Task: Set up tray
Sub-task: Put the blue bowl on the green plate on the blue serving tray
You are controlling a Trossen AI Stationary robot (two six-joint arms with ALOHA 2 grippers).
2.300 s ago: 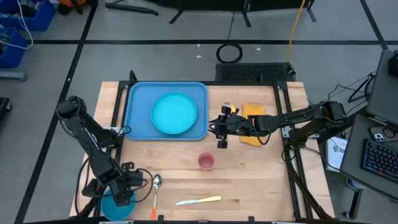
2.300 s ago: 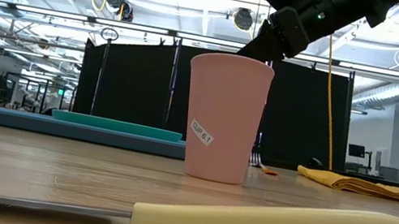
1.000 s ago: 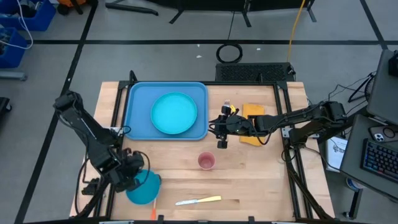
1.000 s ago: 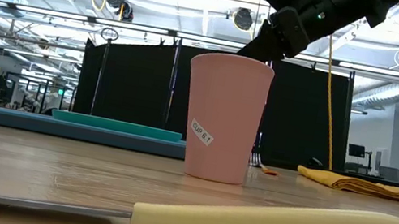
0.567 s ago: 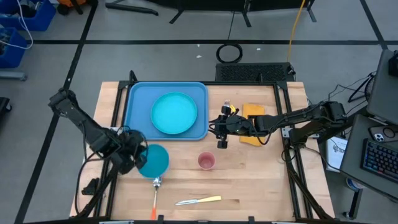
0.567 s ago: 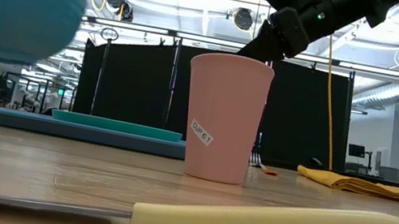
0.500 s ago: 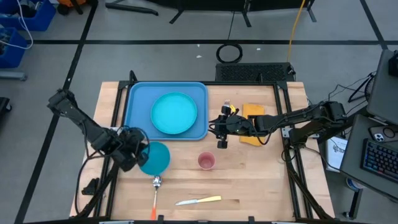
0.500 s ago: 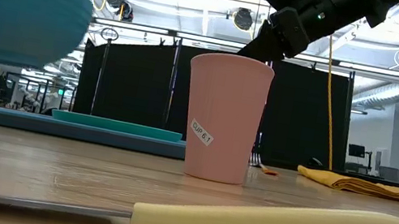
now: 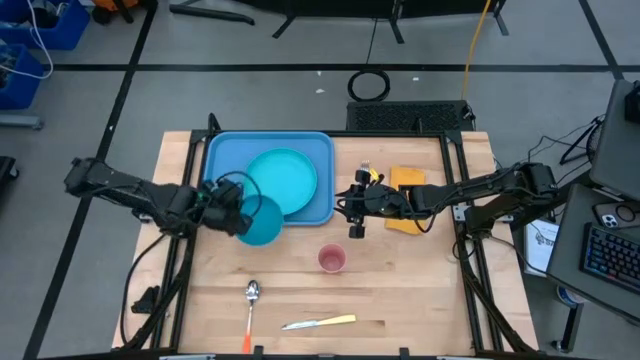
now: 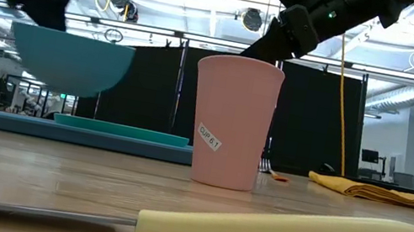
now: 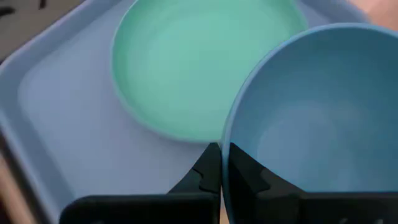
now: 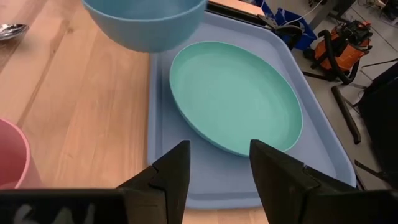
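My left gripper (image 9: 232, 212) is shut on a blue bowl (image 9: 263, 223), which hangs in the air over the near rim of the light-blue tray (image 9: 220, 160). A round teal plate (image 9: 284, 180) lies flat in the tray. The low view shows the bowl (image 10: 72, 60) upright, well above the table. My right gripper (image 12: 217, 174) hovers open just off the tray's right side, with nothing between its fingers. My left gripper pinches the bowl's rim (image 11: 229, 163) on the side toward the table's left, one finger (image 11: 208, 171) outside the wall and one (image 11: 249, 177) inside. The fingers slant down from the left. The bowl is lifted clear and sits upright, mouth up.
A pink cup (image 9: 332, 259) stands mid-table, with a spoon (image 9: 250, 298) and a yellow-handled knife (image 9: 320, 322) lying near the front edge. A folded yellow napkin (image 9: 405, 186) and a fork (image 9: 364, 170) lie to the right of the tray.
My left gripper has carried the bowl from the table's near left corner toward the far edge and right, up to the tray's near rim. The bowl has stayed lifted clear of the table. The spoon head it covered in passing now shows again.
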